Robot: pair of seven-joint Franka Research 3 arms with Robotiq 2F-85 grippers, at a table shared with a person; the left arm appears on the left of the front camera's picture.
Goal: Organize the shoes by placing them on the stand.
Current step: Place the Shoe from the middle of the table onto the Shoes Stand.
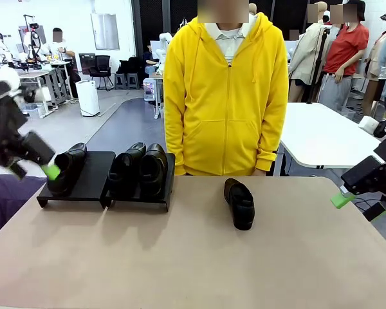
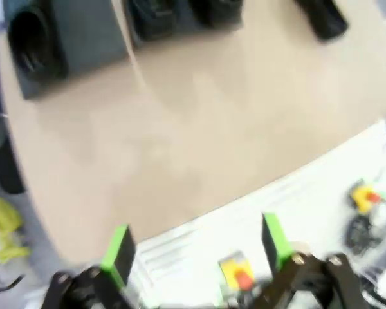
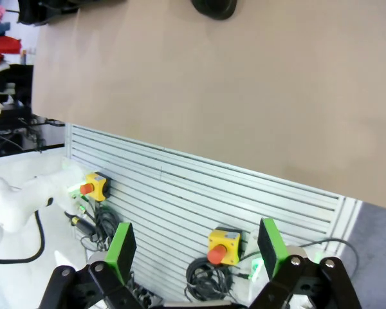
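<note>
Three black loafers [image 1: 125, 168] are sitting on the black stand [image 1: 90, 183]. A fourth loafer [image 1: 238, 203] is lying on the tan table [image 1: 193, 257] before the person in yellow [image 1: 225, 96]. Left gripper [image 2: 196, 251] and right gripper [image 3: 196, 248] are hovering with fingers apart, holding nothing.

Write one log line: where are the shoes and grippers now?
stand: three shoes | table: one shoe | left gripper: open, empty | right gripper: open, empty
</note>
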